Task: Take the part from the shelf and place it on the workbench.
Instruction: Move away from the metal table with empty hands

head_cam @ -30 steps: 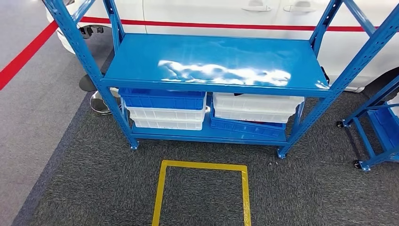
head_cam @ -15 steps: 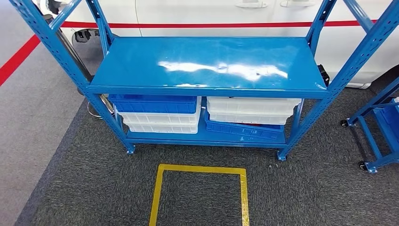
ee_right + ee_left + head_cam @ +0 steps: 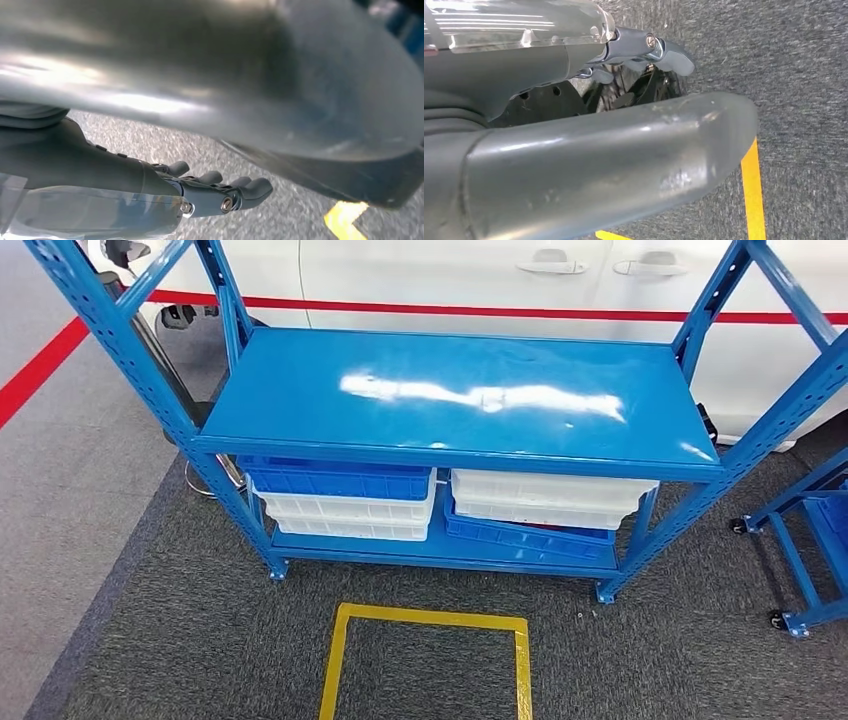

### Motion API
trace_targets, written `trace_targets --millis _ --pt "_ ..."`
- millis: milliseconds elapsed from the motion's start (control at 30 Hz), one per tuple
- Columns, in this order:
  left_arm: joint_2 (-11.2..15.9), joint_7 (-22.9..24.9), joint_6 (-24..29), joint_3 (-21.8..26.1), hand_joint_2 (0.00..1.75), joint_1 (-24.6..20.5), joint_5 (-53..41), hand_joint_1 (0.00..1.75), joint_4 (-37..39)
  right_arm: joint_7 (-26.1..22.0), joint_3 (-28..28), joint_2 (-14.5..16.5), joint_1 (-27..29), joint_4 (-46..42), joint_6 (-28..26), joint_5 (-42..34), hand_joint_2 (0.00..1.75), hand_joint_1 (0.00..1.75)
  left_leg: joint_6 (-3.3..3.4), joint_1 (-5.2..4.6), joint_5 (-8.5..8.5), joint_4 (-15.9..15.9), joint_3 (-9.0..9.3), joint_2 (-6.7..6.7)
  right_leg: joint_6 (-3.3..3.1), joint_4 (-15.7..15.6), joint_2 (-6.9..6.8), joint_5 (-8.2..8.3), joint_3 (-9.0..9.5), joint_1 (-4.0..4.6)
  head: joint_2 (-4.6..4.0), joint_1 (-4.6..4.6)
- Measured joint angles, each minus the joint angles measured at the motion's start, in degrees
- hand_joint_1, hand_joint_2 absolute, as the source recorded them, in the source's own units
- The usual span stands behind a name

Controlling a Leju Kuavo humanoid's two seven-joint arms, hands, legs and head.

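I cannot spot the part anywhere on the blue shelf (image 3: 460,390), so with my left hand (image 3: 639,55) and right hand (image 3: 215,192) hanging empty, fingers held open, I'd square up on the yellow floor square (image 3: 425,660) before it and search the stacked bins (image 3: 345,500) beneath its top deck.

A yellow tape square (image 3: 427,660) marks the carpet before a white car (image 3: 470,270).

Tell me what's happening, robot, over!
Left hand and right hand hang over the carpet, holding nothing. Blue shelf ahead, top bare, stacked bins below; no part spotted yet. Nothing blocking the yellow floor square.
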Motion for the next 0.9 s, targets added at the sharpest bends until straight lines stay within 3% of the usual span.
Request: trace_targets --millis 33,67,100,133,167,200,300,333,367,433,467,500,700,900 --pt "0.0 0.2 0.1 0.0 0.44 0.0 0.1 0.00 0.0 0.4 0.0 0.0 0.0 0.0 -0.4 0.0 0.87 0.00 -0.38 0.17 -0.54 0.1 0.44 -0.01 0.26 -3.2 0.01 2.79 0.95 -0.15 0.00 0.01" --pt "0.0 0.3 0.2 0.0 0.87 0.0 0.1 0.00 0.0 0.7 0.0 0.0 0.0 0.0 -0.7 0.0 1.31 0.00 -0.80 0.29 -1.02 0.4 0.83 -0.03 0.39 -6.2 -0.01 4.46 1.63 -0.15 0.00 0.06" --pt "-0.1 0.3 0.3 0.0 1.31 -0.1 0.2 0.00 0.0 0.9 0.0 0.0 0.0 0.0 -0.8 0.0 1.75 0.00 -1.24 0.31 -1.44 0.7 0.92 -0.06 0.09 -8.2 -0.10 5.36 1.98 -0.09 0.00 0.15" --pt "-0.1 0.3 0.5 0.0 1.75 -0.1 0.2 0.00 0.0 0.9 0.0 0.0 0.0 0.0 -0.8 0.0 1.75 0.00 -1.67 0.24 -1.81 1.0 0.80 -0.05 -0.46 -8.9 -0.13 5.43 1.90 0.05 0.00 0.24" --pt "-0.1 0.2 0.7 -0.1 1.75 -0.1 0.2 0.00 0.0 0.9 0.0 0.1 -0.1 0.0 -0.7 -0.1 1.75 0.00 -1.90 0.14 -2.19 1.3 0.78 0.00 -1.04 -9.1 -0.14 5.28 1.63 0.14 0.00 0.31" --pt "-0.1 0.3 1.1 -0.1 1.75 -0.1 0.2 0.00 0.0 0.9 0.0 0.1 -0.2 0.0 -0.7 -0.1 1.75 0.00 -1.68 0.06 -2.43 1.4 0.70 0.05 -1.55 -9.1 -0.11 5.67 1.65 0.14 0.00 0.34" --pt "-0.1 0.7 2.7 -0.3 1.75 -0.2 -0.3 0.00 0.0 1.3 0.0 0.1 -0.5 -0.1 -0.7 -0.1 1.75 0.00 -0.31 0.02 -2.74 1.3 1.10 0.14 -1.96 -9.3 0.10 5.74 1.96 0.22 -0.01 0.28" --pt "-0.1 0.9 3.3 -0.4 1.75 -0.2 -0.4 0.00 0.0 1.5 0.0 0.1 -0.6 -0.1 -0.7 -0.1 1.75 0.00 -0.22 0.02 -2.79 1.1 1.26 0.13 -2.13 -9.3 0.10 5.61 2.06 0.28 -0.01 0.24" --pt "-0.1 1.0 3.8 -0.6 1.75 -0.3 -0.6 0.00 0.0 1.6 0.0 0.1 -0.7 -0.1 -0.7 0.0 1.31 0.00 -0.22 0.02 -2.79 1.0 1.41 0.13 -2.29 -9.3 0.10 5.48 2.16 0.31 -0.01 0.22" --pt "-0.1 1.1 4.3 -0.8 1.75 -0.3 -0.7 0.00 0.0 1.7 0.0 0.1 -0.8 -0.2 -0.8 0.0 1.31 0.00 -0.27 0.02 -2.82 0.7 1.64 0.14 -2.51 -9.3 0.09 5.30 2.30 0.37 0.00 0.19" --pt "-0.1 1.2 4.4 -1.0 1.75 -0.3 -0.8 0.00 0.0 1.6 0.0 0.1 -0.8 -0.2 -0.8 0.0 1.31 0.00 -0.34 0.02 -2.85 0.7 1.70 0.14 -2.60 -9.3 0.08 5.23 2.34 0.41 0.00 0.20" --pt "-0.1 1.4 4.4 -1.1 1.75 -0.3 -0.7 0.00 0.0 1.6 0.0 0.1 -0.9 -0.2 -0.7 0.0 1.75 0.00 -0.45 0.03 -2.88 0.6 1.75 0.14 -2.68 -9.3 0.08 5.18 2.37 0.45 0.00 0.19" --pt "-0.1 2.4 4.3 -1.5 1.75 -0.3 -0.4 0.00 0.0 1.0 -0.2 0.1 -1.3 -0.4 -0.7 -1.0 1.75 0.00 -2.33 0.26 -2.92 0.4 1.88 0.15 -2.74 -9.3 0.10 5.13 2.47 0.67 0.00 0.21" --pt "-0.1 3.2 4.3 -1.6 1.75 -0.2 -0.2 0.00 0.0 1.1 -0.7 0.0 -1.4 -0.6 -1.7 -1.8 1.75 0.00 -2.61 0.27 -2.99 0.4 2.18 0.15 -2.72 -9.5 0.11 5.14 2.95 0.67 0.00 0.23"
